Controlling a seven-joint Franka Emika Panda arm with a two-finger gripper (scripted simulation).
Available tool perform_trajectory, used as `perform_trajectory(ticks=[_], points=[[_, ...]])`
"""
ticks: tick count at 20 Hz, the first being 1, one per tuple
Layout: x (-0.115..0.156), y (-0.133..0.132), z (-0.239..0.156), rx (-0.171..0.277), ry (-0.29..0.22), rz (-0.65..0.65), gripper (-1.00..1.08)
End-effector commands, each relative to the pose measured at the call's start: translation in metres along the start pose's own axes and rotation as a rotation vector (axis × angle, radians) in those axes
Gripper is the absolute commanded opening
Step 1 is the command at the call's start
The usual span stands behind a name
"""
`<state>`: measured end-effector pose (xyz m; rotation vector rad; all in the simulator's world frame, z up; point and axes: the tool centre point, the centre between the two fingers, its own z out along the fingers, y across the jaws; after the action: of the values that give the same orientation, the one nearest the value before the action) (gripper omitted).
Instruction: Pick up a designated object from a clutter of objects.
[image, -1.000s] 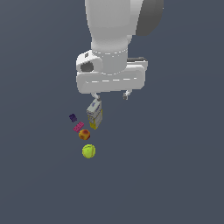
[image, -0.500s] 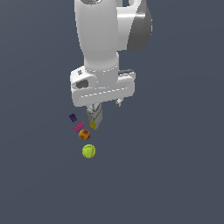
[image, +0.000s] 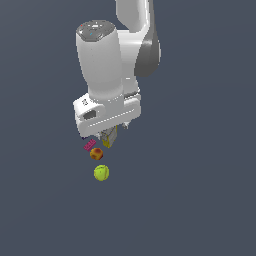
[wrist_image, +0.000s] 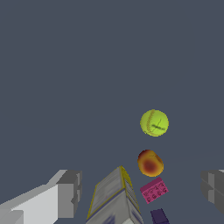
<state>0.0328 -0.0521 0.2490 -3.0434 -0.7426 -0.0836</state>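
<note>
Gripper (wrist_image: 140, 192) spread wide, holding nothing, hanging over the yellow-and-grey box (wrist_image: 114, 197). Peach (wrist_image: 150, 162) off-centre between the fingers, between tennis ball (wrist_image: 154, 123) and pink block (wrist_image: 154, 190).

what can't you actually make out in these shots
- Exterior view: the purple block is not visible; the arm's hand covers that spot, and it hides the upper part of the yellow-and-grey box.
- Exterior view: the gripper's fingers sit behind the hand, with only the tips showing below it, wide apart.
- Wrist view: the box and purple block are cut by the frame edge.
- Wrist view: the gripper fingers are cropped; they stand wide apart.
- Height above the peach cannot be judged.
</note>
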Motion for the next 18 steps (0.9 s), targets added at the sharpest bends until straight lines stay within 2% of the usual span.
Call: perform_trajectory(ticks=[1, 18], points=[[-0.004, 0.006, 0.011, 0.0, -0.003, -0.053, 1.0], [-0.035, 0.045, 0.085, 0.007, -0.027, -0.407, 1.0]])
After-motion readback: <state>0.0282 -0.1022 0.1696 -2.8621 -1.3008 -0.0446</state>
